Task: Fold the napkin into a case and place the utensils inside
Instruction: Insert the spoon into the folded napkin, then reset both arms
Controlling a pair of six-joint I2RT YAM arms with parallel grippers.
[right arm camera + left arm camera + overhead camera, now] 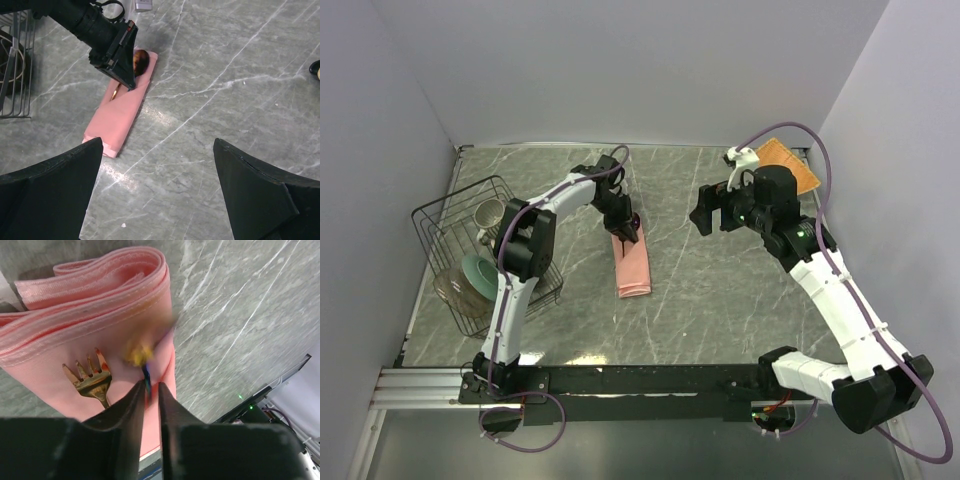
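The salmon-pink napkin lies folded into a narrow case (632, 265) (100, 300) (120, 115) on the grey marble table. The gold fork (92, 377) has its tines sticking out of the case's far end. The gold spoon (139, 354) is blurred beside it, bowl over the cloth, and the bowl (140, 59) also shows in the right wrist view. My left gripper (626, 232) (151, 386) hovers at the case's far end, jaws a narrow slit apart, with the spoon's purplish handle loose between the tips. My right gripper (710, 215) (158, 141) hangs wide open and empty to the right.
A black wire rack (480, 250) (15, 65) with crockery stands at the table's left side. An orange-tan woven mat (790, 165) lies in the far right corner. Grey walls close in the left, back and right.
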